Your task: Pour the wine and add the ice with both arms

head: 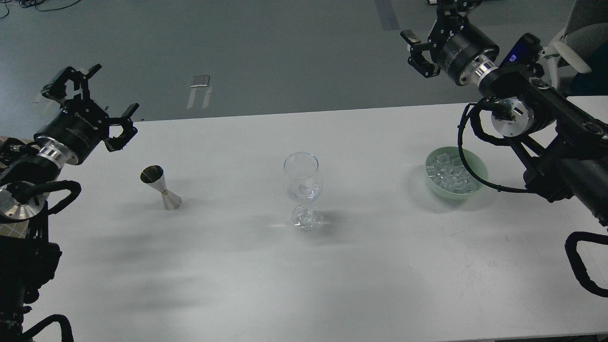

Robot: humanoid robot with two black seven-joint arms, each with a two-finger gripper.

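A clear stemmed wine glass (303, 190) stands upright mid-table with ice in its bowl. Several clear ice cubes (449, 175) lie in a pale green bowl (480, 176) at the right. A metal jigger (160, 187) stands upright at the left. My left gripper (92, 102) is open and empty, raised up and left of the jigger, well clear of it. My right gripper (430, 35) is open and empty, raised high beyond the table's far edge, above and behind the bowl.
The white table (304, 275) spans the view. A grey floor lies beyond its far edge. A chair (582, 28) stands at the top right. A checked cloth shows at the left edge.
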